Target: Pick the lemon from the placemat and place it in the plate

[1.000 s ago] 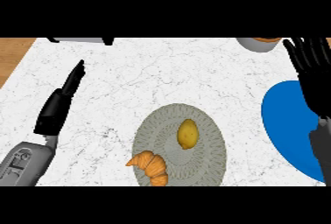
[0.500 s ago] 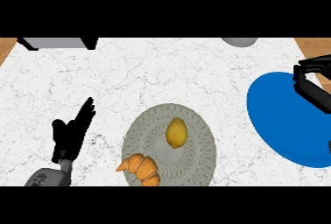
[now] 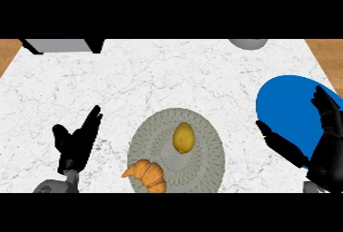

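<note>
Though tasked with moving 1 lemon [image 3: 183, 137], grasps nothing yet: holds right hand [image 3: 327, 156] open above blue plate [image 3: 285, 102], probably for a leftward reach. Finds lemon on grey placemat [image 3: 201, 167], above croissant [image 3: 147, 174]. Rests left hand [image 3: 75, 145] open at desk's [image 3: 134, 77] lower left.

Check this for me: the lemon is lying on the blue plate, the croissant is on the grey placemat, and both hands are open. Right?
Not quite. The head view shows the lemon on the grey placemat, beside the croissant, not on the blue plate. The rest stands: the left hand and the right hand are both open.
</note>
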### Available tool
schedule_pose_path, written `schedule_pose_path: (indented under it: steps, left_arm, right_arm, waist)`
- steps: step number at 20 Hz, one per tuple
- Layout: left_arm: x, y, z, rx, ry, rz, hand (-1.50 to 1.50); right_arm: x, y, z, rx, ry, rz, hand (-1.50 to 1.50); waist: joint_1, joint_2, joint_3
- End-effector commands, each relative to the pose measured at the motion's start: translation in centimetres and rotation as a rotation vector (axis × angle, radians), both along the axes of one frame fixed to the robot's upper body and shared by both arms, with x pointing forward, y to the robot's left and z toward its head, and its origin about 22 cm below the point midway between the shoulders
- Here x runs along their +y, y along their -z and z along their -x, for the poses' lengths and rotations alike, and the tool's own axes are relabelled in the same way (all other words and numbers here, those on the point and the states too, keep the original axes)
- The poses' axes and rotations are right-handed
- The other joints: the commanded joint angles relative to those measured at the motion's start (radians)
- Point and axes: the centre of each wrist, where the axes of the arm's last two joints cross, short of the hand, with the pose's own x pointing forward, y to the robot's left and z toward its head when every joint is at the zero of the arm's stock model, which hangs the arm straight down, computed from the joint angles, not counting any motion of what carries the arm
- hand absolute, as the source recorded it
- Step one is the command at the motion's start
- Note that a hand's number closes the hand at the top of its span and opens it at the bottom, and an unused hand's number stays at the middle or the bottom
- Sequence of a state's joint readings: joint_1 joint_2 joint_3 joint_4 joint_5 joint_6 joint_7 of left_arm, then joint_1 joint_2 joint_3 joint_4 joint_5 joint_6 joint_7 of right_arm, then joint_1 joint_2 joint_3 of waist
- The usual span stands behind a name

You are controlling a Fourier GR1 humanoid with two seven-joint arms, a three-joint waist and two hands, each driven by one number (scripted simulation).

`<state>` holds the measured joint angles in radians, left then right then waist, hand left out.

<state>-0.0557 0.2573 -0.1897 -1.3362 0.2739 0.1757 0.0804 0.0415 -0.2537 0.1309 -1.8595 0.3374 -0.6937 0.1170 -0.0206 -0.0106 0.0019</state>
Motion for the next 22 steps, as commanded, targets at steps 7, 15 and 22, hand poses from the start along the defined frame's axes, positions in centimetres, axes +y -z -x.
schedule_pose_path:
  steps: [7,15,22]
  left_arm:
    - [-1.1,-0.6,0.8,0.074,0.035,0.031,0.00]
    - [-1.9,0.0,0.6,0.074,0.036,0.019,0.00]
    - [-2.6,-1.3,1.4,0.098,0.037,0.015,0.00]
  right_arm:
    - [2.8,-0.6,3.3,0.504,-0.145,0.262,-1.50]
    - [9.5,-4.7,3.6,0.720,-0.151,0.363,-1.50]
    - [16.5,-4.2,-0.3,0.778,-0.108,0.399,-1.50]
  waist:
    - [0.030,0.007,-0.008]
    - [0.026,0.010,-0.004]
    - [0.035,0.010,-0.002]
